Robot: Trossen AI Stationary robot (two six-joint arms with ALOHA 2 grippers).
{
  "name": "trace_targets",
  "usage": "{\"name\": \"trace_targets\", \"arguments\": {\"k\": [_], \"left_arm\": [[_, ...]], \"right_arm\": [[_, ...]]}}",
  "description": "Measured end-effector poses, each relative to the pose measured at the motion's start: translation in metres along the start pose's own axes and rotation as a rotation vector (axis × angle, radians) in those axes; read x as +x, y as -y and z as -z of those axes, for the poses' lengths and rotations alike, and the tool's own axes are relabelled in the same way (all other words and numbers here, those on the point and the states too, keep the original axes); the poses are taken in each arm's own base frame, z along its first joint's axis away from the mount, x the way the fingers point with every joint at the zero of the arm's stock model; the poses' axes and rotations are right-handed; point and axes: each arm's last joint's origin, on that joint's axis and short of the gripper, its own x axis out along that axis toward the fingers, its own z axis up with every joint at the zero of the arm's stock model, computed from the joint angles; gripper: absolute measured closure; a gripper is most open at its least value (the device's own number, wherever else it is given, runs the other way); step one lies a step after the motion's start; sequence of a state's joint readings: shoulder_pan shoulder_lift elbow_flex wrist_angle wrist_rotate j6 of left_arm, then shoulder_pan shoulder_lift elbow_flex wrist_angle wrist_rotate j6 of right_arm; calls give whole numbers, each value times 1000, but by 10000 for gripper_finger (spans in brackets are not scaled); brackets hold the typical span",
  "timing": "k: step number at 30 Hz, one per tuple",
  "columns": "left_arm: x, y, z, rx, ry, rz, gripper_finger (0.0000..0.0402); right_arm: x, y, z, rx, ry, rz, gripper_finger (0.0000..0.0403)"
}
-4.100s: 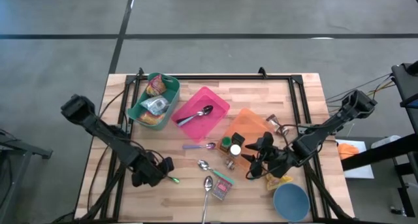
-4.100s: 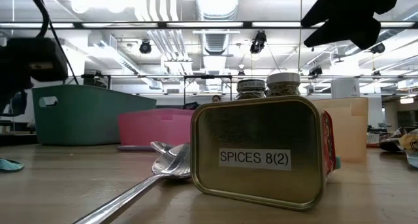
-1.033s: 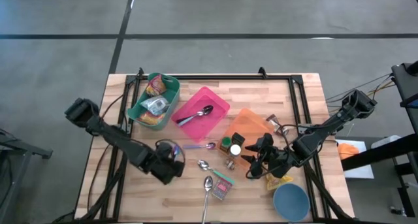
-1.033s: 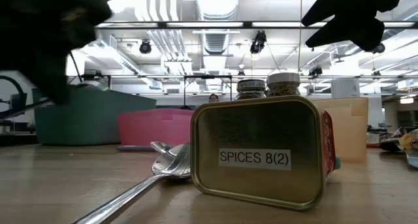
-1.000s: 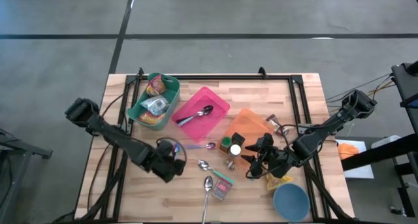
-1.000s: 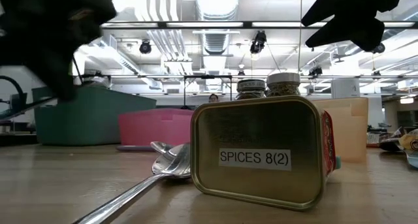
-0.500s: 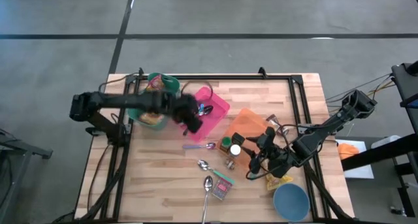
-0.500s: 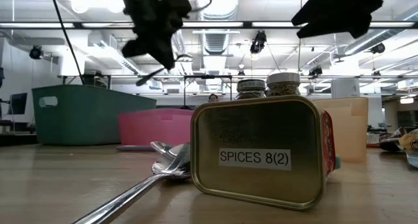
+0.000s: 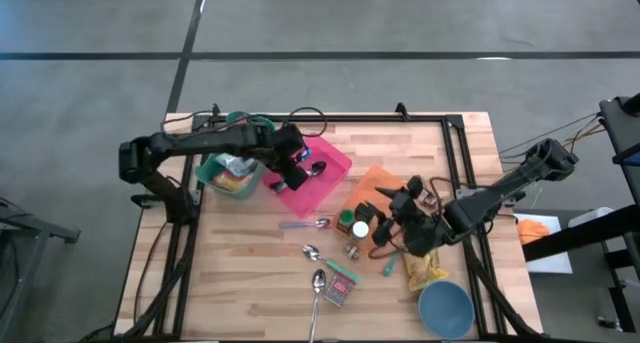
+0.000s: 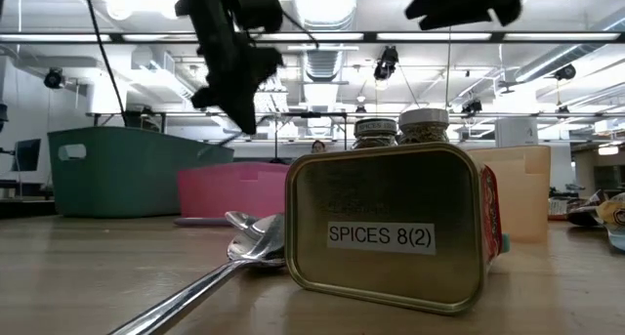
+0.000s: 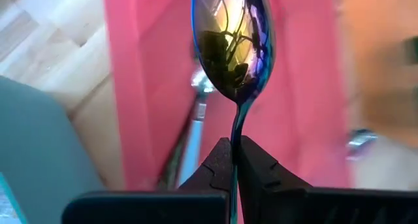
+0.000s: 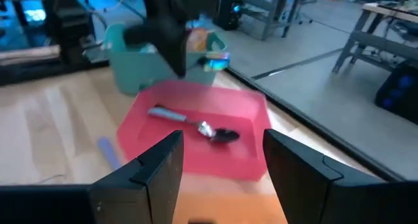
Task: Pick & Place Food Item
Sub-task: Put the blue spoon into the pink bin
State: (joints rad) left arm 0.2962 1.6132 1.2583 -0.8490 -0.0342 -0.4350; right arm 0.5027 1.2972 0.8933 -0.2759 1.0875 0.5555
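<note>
The left pincer (image 11: 233,160) is pinching the thin handle of a shiny rainbow spoon (image 11: 230,44) and holding it over the pink tray (image 9: 318,178). The spoon looks light, hard and stiff, and its smooth metal is probably slippery, so it could twist in the grip. The narrow handle seems the best place to hold it, as the bowl is round and slick.

Inside the pink tray, a silver spoon (image 12: 189,124) is lying flat. Next to the pink tray, on the left arm's side, the green bin (image 9: 232,173) is holding food packets. On the tray's other side, the orange tray (image 9: 380,188) is holding a few small items.

The right pincer (image 9: 392,211) is hanging over the orange tray with its fingers partly apart and nothing between them. Two spice jars (image 10: 400,130) are standing inside the orange tray.
</note>
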Motion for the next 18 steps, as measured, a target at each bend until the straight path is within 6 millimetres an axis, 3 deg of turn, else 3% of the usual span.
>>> {"name": "trace_targets", "arguments": {"k": [8,18], "left_arm": [[46,1,-1,110,-146,-43,400],[49,3,-18,183,-118,-32,400]], "right_arm": [[19,9,-9,-20,-66,-24,195],[22,9,-5,-73,-76,-17,195]]}}
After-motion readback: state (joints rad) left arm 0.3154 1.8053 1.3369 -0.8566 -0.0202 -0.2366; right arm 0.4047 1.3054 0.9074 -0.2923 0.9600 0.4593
